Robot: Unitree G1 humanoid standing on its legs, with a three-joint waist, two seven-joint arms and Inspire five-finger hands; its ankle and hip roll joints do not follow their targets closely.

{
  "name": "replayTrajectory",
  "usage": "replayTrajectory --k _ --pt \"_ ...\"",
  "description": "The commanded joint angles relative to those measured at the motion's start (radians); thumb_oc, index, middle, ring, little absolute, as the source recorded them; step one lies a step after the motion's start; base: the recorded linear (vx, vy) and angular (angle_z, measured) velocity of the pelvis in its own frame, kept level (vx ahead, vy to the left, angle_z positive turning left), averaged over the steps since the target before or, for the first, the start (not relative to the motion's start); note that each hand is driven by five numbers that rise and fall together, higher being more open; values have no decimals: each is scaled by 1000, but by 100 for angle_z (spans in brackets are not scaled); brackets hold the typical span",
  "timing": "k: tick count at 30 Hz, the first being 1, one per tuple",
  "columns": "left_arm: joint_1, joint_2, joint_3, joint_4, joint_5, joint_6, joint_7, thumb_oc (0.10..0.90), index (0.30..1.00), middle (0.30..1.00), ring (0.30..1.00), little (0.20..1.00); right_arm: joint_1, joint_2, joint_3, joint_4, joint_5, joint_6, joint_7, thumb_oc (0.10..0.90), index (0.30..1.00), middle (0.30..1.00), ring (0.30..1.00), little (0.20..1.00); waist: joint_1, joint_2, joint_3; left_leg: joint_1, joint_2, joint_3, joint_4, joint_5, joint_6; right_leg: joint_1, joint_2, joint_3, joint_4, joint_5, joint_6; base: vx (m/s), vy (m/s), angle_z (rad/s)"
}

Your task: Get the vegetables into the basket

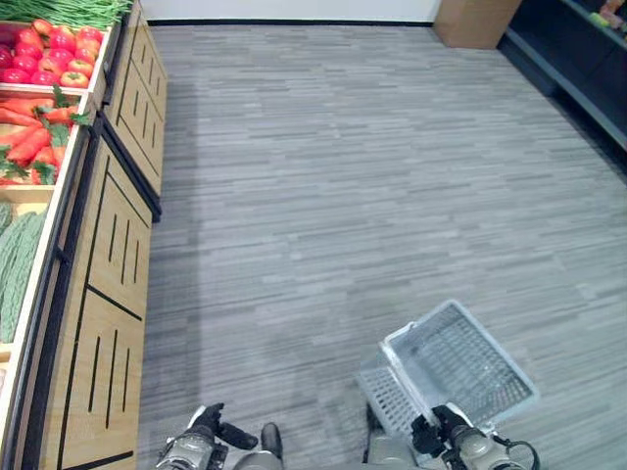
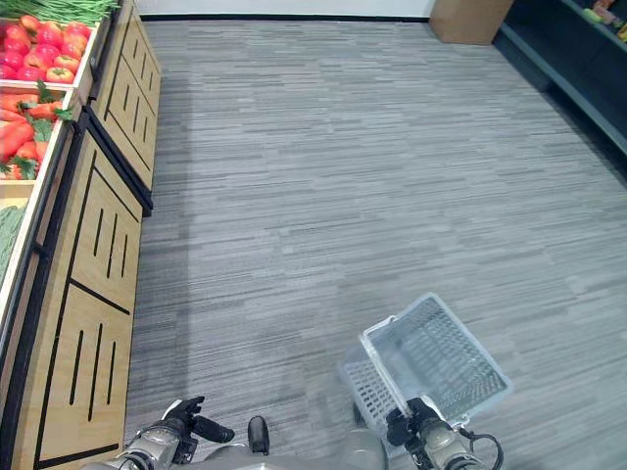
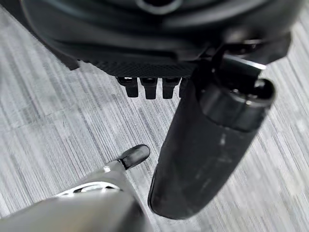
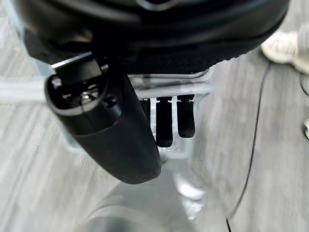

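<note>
Vegetables lie in the trays of a wooden stand on my left: red tomatoes (image 1: 54, 54), orange carrots (image 1: 34, 132), green gourds (image 1: 18, 264) and green beans (image 1: 69, 10). A clear mesh basket (image 1: 460, 362), with nothing in it, hangs low at my right side over the floor. My right hand (image 1: 446, 431) holds it from the near end. In the right wrist view its fingers (image 4: 164, 123) curl over the basket's handle bar (image 4: 169, 89). My left hand (image 1: 206, 431) hangs at the lower left, fingers relaxed, holding nothing, beside the stand's front.
The wooden stand (image 1: 113, 284) runs along the left edge. Grey plank floor stretches ahead. A brown box (image 1: 475, 22) and dark shelving (image 1: 578, 69) stand at the far right. A person's white shoe (image 4: 289, 46) shows on the floor near my right side.
</note>
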Motion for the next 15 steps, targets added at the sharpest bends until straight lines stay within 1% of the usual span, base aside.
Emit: replayTrajectory --k 1,2,4,5,6,7,8,9,10,11,12,13,14,15 --pt "-3 5 14 -24 27 -22 18 900 1000 1000 1000 1000 10 4 -3 11 21 10 23 400 300 300 300 300 -7 -4 66 35 17 69 5 -23 -117 -69 -43 35 47 -2 75 225 -64 90" --pt "0 7 15 -24 30 -23 18 900 1000 1000 1000 1000 12 4 -3 9 20 11 23 400 300 300 300 300 -11 -5 69 45 14 60 5 -31 -118 -74 -39 28 41 1 75 201 -67 50" --pt "3 7 20 -17 37 -23 17 900 1000 1000 1000 1000 14 1 -4 8 19 9 26 400 300 300 300 300 -26 -3 73 74 4 30 5 -50 -115 -89 -23 40 43 7 75 254 -77 46" --pt "6 5 21 -14 33 -21 13 900 1000 1000 1000 1000 22 -2 -3 3 20 6 30 400 300 300 300 300 -43 0 74 107 -8 -8 5 -71 -109 -101 -3 78 76 5 75 221 -68 50" --pt "7 5 21 -14 33 -21 13 900 1000 1000 1000 1000 22 -3 -3 3 20 6 30 400 300 300 300 300 -43 1 76 109 -7 -9 5 -72 -109 -99 -2 77 78 3 75 191 -74 47" --pt "8 3 16 -14 35 -20 13 900 1000 1000 1000 1000 29 -5 -3 3 20 5 32 400 300 300 300 300 -46 4 72 120 -13 -27 5 -79 -108 -86 -1 87 86 -5 72 147 -128 38" --pt "9 -6 13 -9 39 -18 9 900 1000 1000 1000 1000 29 -12 -4 2 19 6 34 400 300 300 300 300 -47 12 66 137 -9 -60 5 -85 -109 -80 9 93 102 -6 60 146 -130 46" --pt "9 -7 13 -9 39 -18 9 900 1000 1000 1000 1000 29 -12 -4 3 19 6 34 400 300 300 300 300 -48 13 66 138 -7 -61 5 -85 -109 -78 10 91 102 -7 60 168 -163 38" --pt "11 -12 10 -6 36 -16 11 900 1000 1000 1000 1000 28 -17 -2 2 19 5 33 400 300 300 300 300 -54 23 61 140 -1 -74 5 -84 -109 -83 26 104 113 -12 52 164 -143 26" --pt "16 -21 8 -7 31 -15 12 900 1000 1000 1000 1000 25 -28 -1 1 22 2 30 400 300 300 300 300 -52 42 54 142 12 -94 5 -68 -110 -78 43 102 133 -34 39 163 -143 22" --pt "16 -22 8 -7 31 -15 12 900 1000 1000 1000 1000 25 -28 -1 1 22 2 30 400 300 300 300 300 -52 43 54 142 13 -95 5 -68 -111 -78 43 101 134 -35 38 148 -177 23" --pt "16 -34 -1 -11 27 -16 14 900 1000 1000 1000 1000 20 -34 5 -4 21 -1 28 400 300 300 300 300 -50 56 48 135 19 -110 5 -56 -117 -72 52 84 143 -53 22 95 -135 21" --pt "13 -38 -7 -12 30 -16 12 900 1000 1000 1000 1000 19 -36 6 -5 21 -2 28 400 300 300 300 300 -52 61 43 131 25 -114 5 -49 -121 -68 56 76 143 -61 14 94 -134 17" --pt "13 -38 -7 -12 30 -16 12 900 1000 1000 1000 1000 19 -36 6 -5 21 -2 28 400 300 300 300 300 -53 62 43 130 26 -115 5 -49 -121 -68 56 75 143 -61 14 75 -95 18"
